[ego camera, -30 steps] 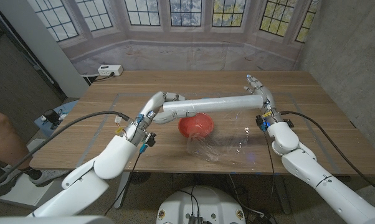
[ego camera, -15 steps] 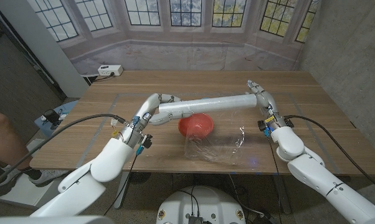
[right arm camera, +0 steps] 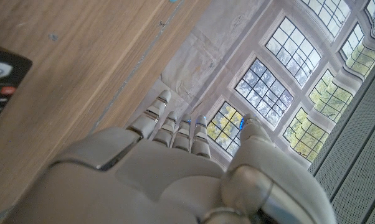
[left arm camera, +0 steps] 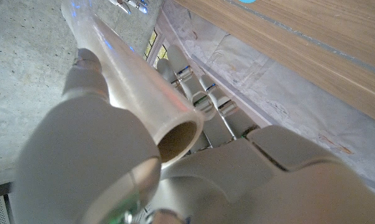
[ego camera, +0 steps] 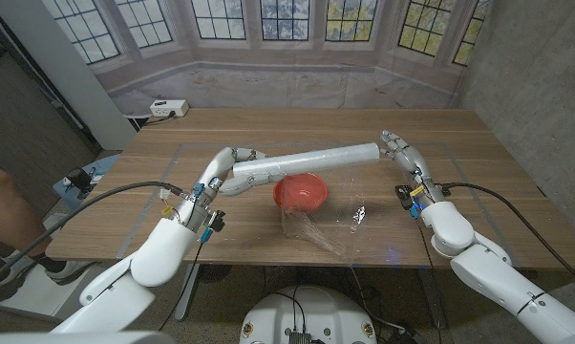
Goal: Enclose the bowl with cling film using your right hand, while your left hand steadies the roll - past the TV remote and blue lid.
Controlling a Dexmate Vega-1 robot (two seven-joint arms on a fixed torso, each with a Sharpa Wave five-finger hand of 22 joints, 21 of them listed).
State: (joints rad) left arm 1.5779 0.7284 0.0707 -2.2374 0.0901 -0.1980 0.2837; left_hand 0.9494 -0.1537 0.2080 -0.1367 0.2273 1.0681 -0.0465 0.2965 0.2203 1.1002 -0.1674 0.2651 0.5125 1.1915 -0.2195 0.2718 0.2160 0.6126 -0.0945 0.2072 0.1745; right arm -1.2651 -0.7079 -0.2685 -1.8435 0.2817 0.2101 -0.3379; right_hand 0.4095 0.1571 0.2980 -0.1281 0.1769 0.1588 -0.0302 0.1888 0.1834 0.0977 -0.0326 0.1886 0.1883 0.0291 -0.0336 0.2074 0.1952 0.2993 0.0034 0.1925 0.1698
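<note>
A red bowl (ego camera: 300, 191) sits at the middle of the wooden table (ego camera: 479, 191). Just above it hangs the cling film roll (ego camera: 311, 159), tilted, its right end higher. My left hand (ego camera: 228, 168) grips the roll's left end; in the left wrist view the open tube end (left arm camera: 177, 139) shows between its fingers (left arm camera: 203, 96). A loose sheet of film (ego camera: 318, 227) trails from the roll down over the table in front of the bowl. My right hand (ego camera: 399, 149) stands just past the roll's right end, fingers straight and holding nothing. The right wrist view shows the black TV remote (right arm camera: 2, 78) on the table.
A white power strip (ego camera: 168, 108) lies at the table's back left corner. A person's leg (ego camera: 1, 205) shows at the left edge, beside the table. Thin tape lines (ego camera: 178, 158) mark a rectangle on the tabletop.
My left hand has drawn the roll to the left and a little lower. My right hand has come off the roll's right end. The loose film has slid toward the table's front edge.
</note>
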